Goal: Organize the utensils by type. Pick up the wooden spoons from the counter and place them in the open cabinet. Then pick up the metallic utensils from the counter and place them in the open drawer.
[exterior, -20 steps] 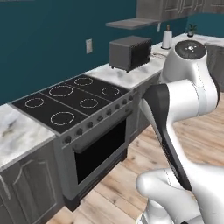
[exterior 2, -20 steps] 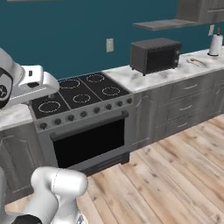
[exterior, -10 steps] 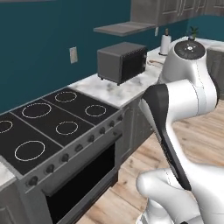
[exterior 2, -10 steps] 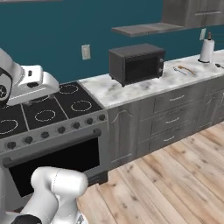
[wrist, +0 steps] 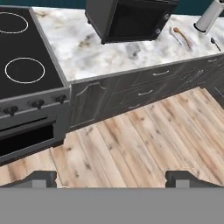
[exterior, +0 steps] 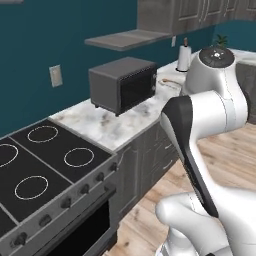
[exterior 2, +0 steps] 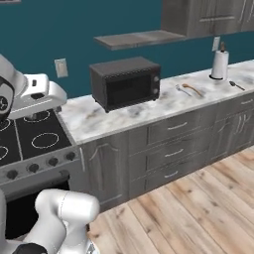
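Approach to the utensils, nothing picked up.
The gripper (wrist: 111, 177) hung over the floor, jaws wide and empty; the spoon (exterior 2: 192, 90) and fork (exterior 2: 181, 90) lay far along the counter (exterior 2: 149, 106), so reaching them probably called for a closer base.

My two base views look forward from behind the arm, sharing the counter (exterior 2: 149, 106) and microwave (exterior 2: 126, 82); hand view looks down.
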